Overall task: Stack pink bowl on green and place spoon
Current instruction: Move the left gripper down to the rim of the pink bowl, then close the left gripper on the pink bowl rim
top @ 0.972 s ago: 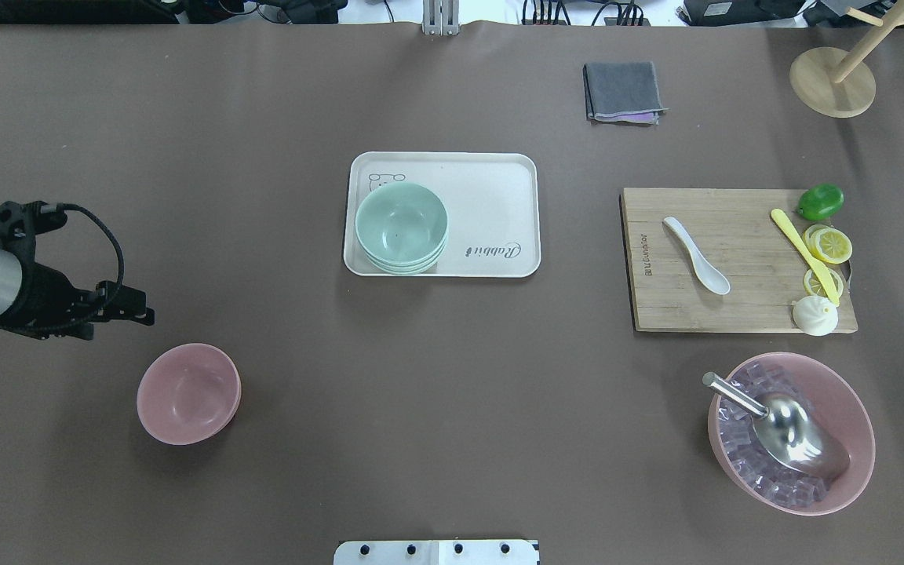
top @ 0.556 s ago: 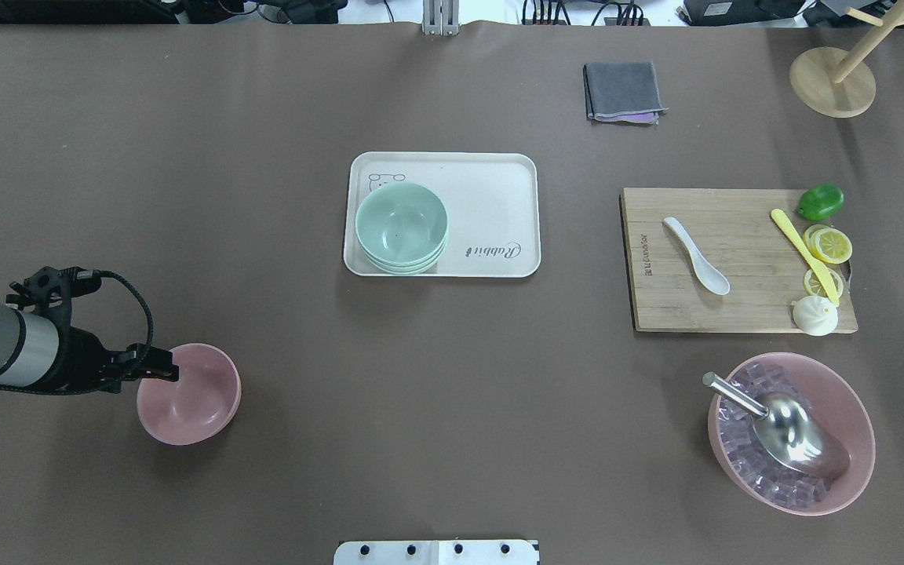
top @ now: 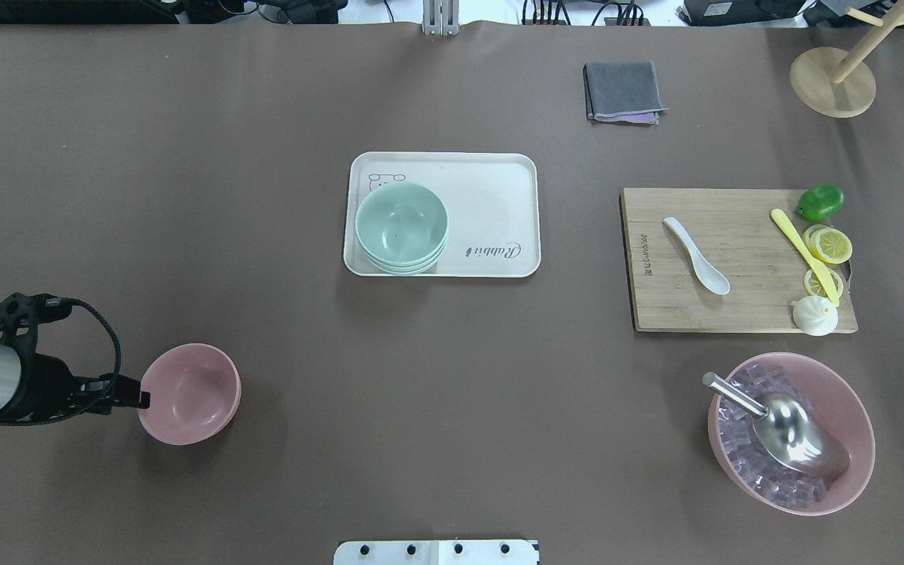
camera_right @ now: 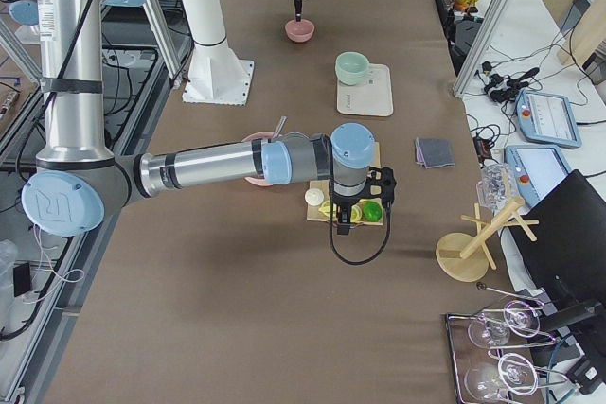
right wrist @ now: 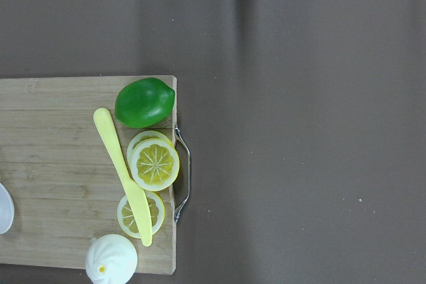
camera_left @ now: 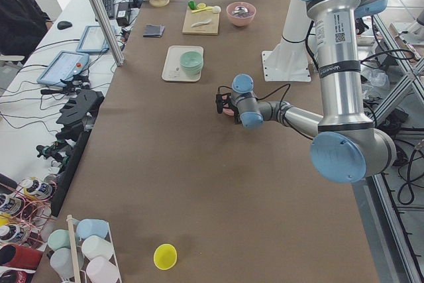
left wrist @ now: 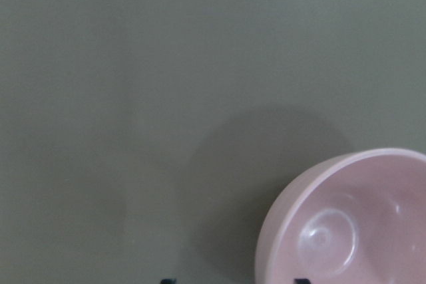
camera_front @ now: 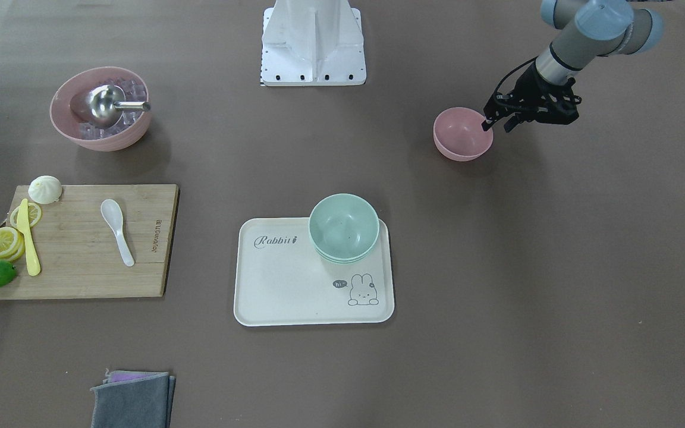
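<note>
In the left wrist view only the fingertips [left wrist: 168,281] show, at the bottom edge, and the pink bowl [top: 193,392] is cut off. The left arm reaches over the tabletop [top: 452,408], and the left gripper [top: 138,401] points down at the pink bowl's rim. It is parted and holds nothing: one tip is over the bowl's inside, one outside. The right gripper [camera_right: 341,225] hangs far from the pink bowl; it is wide open.

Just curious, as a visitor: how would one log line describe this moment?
left gripper: open, at empty pink bowl rim | right gripper: above cutting board, open | spoon: on cutting board
</note>
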You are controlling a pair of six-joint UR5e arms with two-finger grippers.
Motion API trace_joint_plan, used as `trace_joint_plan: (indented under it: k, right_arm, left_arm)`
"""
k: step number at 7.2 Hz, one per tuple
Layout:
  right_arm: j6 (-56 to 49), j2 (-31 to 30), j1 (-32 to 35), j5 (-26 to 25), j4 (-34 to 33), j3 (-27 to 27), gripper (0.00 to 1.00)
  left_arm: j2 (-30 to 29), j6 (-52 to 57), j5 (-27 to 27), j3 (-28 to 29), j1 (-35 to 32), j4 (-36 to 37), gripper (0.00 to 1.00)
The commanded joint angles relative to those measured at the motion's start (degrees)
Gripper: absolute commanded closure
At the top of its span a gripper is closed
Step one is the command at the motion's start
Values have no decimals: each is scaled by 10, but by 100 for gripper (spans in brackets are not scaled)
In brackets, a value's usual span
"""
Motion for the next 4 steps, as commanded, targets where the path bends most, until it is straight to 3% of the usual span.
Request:
trace_joint_plan:
  k: [1, 4]
  right_arm:
    - [0, 1, 0, 0, 0, 0, 0]
    - [0, 1, 0, 1, -1, -3, 0]
  left_arm:
    - [4, -1, -1, 2, 2, -15, 47]
    - [-21, -5, -1, 12, 5, -12, 45]
